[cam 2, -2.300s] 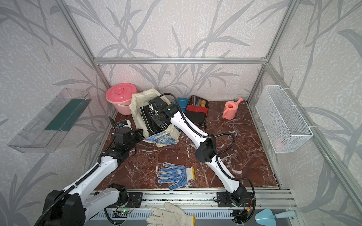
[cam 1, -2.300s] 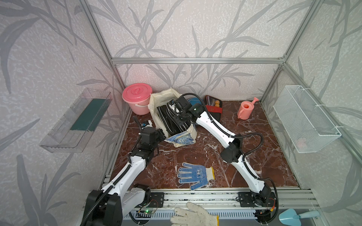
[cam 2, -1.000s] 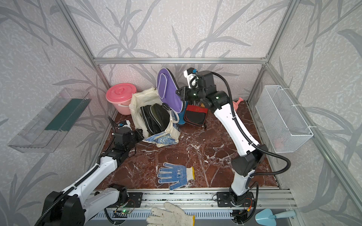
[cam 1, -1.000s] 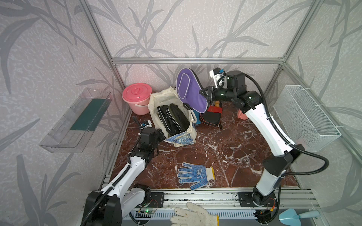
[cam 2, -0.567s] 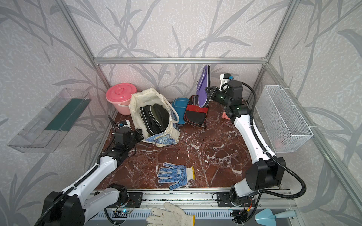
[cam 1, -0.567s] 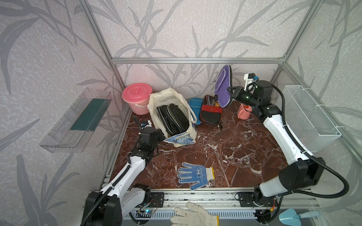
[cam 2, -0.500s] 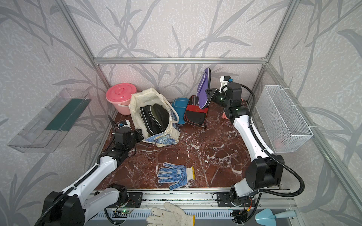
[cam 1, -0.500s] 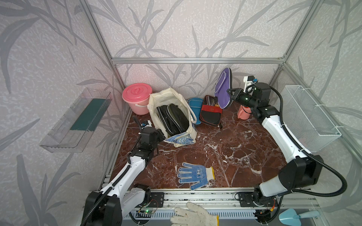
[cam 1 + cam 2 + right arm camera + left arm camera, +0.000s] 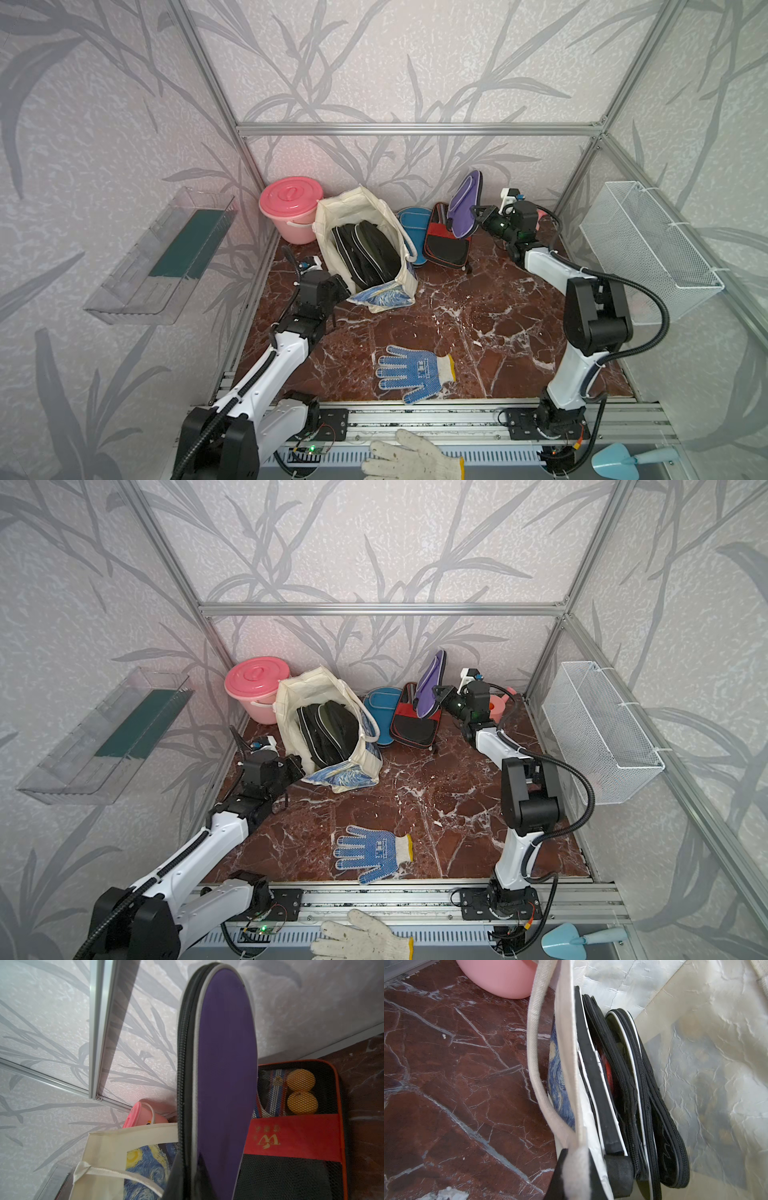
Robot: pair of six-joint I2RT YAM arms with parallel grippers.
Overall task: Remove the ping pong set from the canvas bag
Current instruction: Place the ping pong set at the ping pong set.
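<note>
Since a second ago my right claw [image 9: 478,211], pinching the purple case [image 9: 467,199], has dropped toward the black-red pack [image 9: 442,249] right of centre. Meanwhile my left claw [image 9: 341,286] pinches the rim of the canvas bag [image 9: 357,203], centre-left; black cases [image 9: 365,249] sit inside. Released upright, the purple case may topple. Only the right wrist view shows the pack's orange balls [image 9: 302,1103].

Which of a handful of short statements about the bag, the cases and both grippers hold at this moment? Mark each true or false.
1. The right gripper grips the purple case, which is held on edge. True.
2. The canvas bag is empty. False: black cases stand inside it.
3. The left gripper is clamped on the bag's rim. True.
4. The blue-dotted glove lies in the bag. False: it lies flat on the floor, apart from the bag.
</note>
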